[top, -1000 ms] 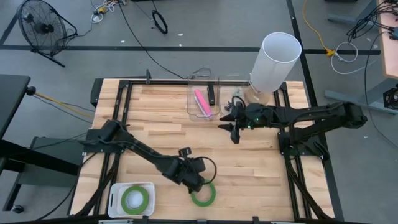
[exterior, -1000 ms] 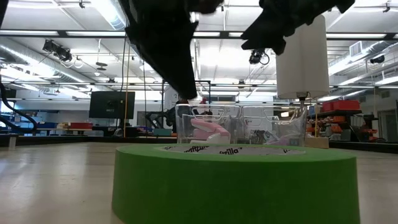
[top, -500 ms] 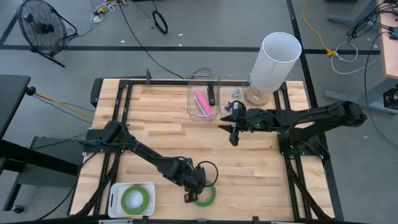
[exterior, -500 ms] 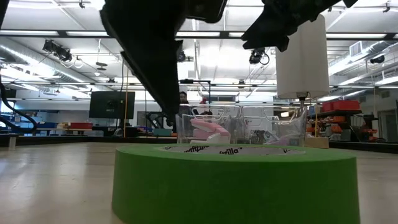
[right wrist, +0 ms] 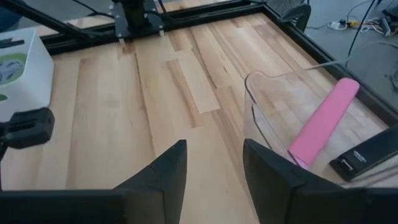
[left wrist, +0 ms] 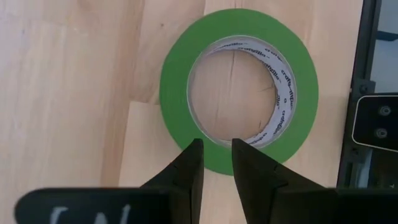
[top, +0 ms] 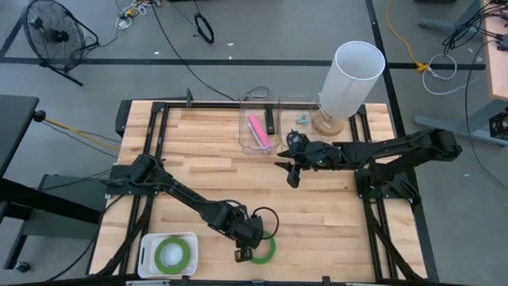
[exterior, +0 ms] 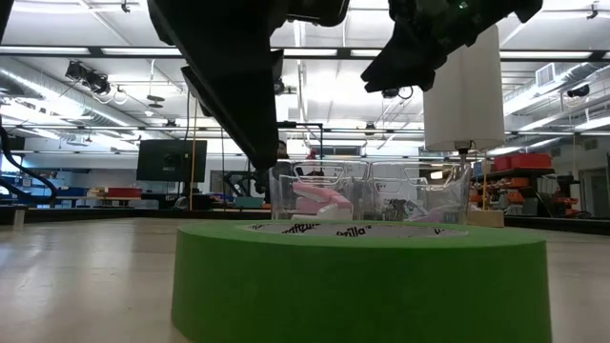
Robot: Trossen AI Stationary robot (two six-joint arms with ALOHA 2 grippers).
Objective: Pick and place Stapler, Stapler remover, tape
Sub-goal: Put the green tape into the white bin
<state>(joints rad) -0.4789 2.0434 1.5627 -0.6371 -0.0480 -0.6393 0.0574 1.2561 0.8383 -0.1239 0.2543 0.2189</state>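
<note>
Left hand [left wrist: 216,163], fingers narrowly parted, empty, hovers over green tape roll [left wrist: 239,90].

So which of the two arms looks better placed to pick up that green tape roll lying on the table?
The left. Its gripper hangs right over the green tape roll, fingers slightly apart above its band. The right gripper hovers open far off, near the clear bins.
</note>
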